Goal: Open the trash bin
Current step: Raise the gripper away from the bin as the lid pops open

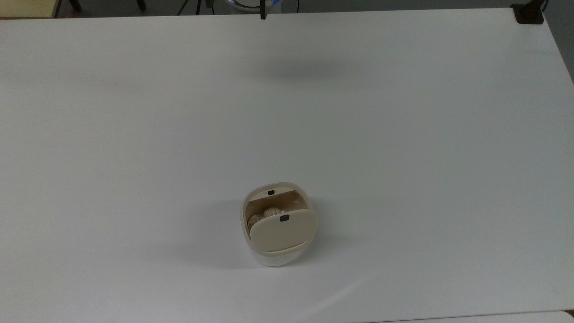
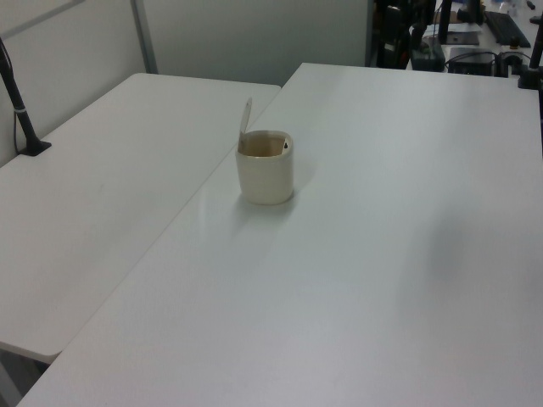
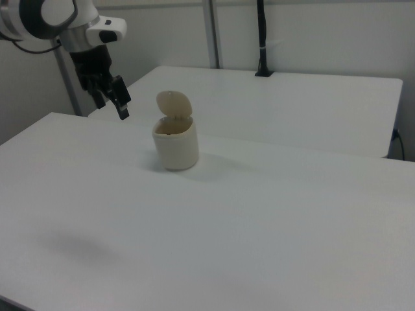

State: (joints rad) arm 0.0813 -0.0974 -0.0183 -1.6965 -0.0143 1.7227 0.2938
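Lid point(image 3: 174, 103) stands upright on the trash bin point(image 3: 176, 146), a light plastic thing best worked by its button, gripper point(image 3: 111, 102) well clear, fingers apart

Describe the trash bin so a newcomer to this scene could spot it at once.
On the wide white table, look toward the near-middle in the top view: a small cream trash bin stands alone there. Its beige lid is swung up on its hinge, showing crumpled pale paper inside. A small black button sits on the lid.
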